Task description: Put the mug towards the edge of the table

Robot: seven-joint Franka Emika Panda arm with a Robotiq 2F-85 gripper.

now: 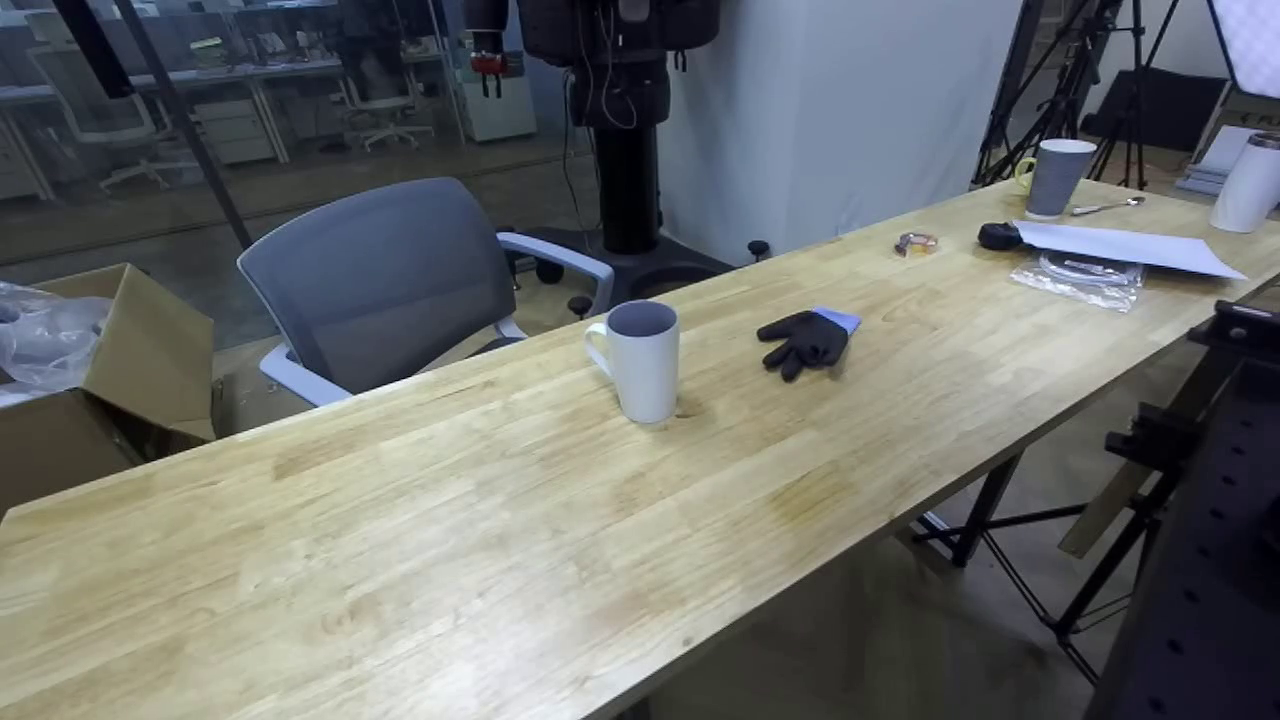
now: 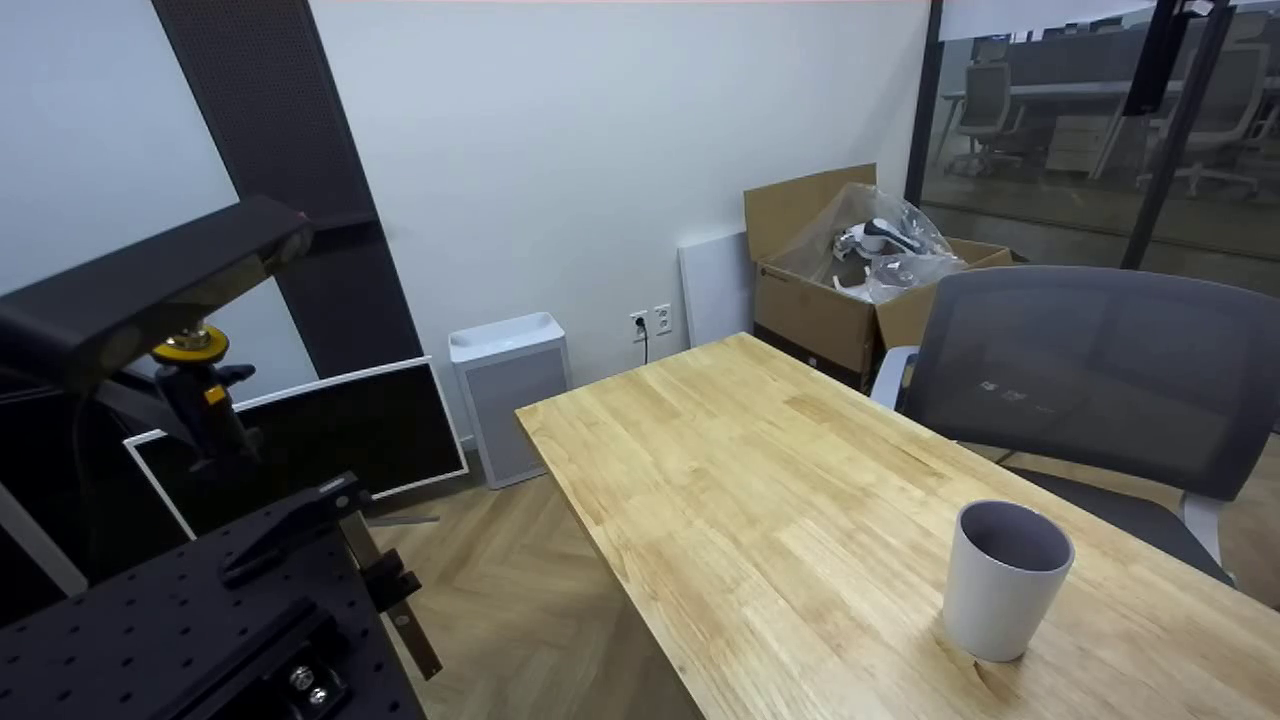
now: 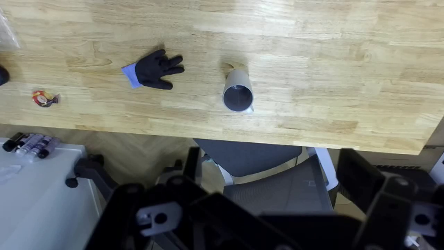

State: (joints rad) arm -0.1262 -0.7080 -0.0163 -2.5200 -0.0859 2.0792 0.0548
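Observation:
The white mug (image 1: 645, 365) stands upright on the light wood table (image 1: 480, 560), its grey inside facing up. Its handle points toward the chair side in an exterior view; the mug (image 2: 1005, 585) hides that handle in an exterior view. From above, in the wrist view, the mug (image 3: 239, 92) sits between the table's middle and its chair-side edge. My gripper (image 3: 270, 151) is spread wide along the bottom of the wrist view, with black fingers (image 3: 193, 163) far apart and nothing held. Through the gap I see the chair and floor below; the mug lies beyond the fingertips.
A black glove (image 3: 156, 71) lies beside the mug, with a wrapped sweet (image 3: 44, 98) farther along. A grey cup (image 1: 1060, 180), a paper sheet (image 1: 1130, 245) and a white tumbler (image 1: 1248, 185) occupy the far end. An office chair (image 1: 390, 285) stands against the long edge.

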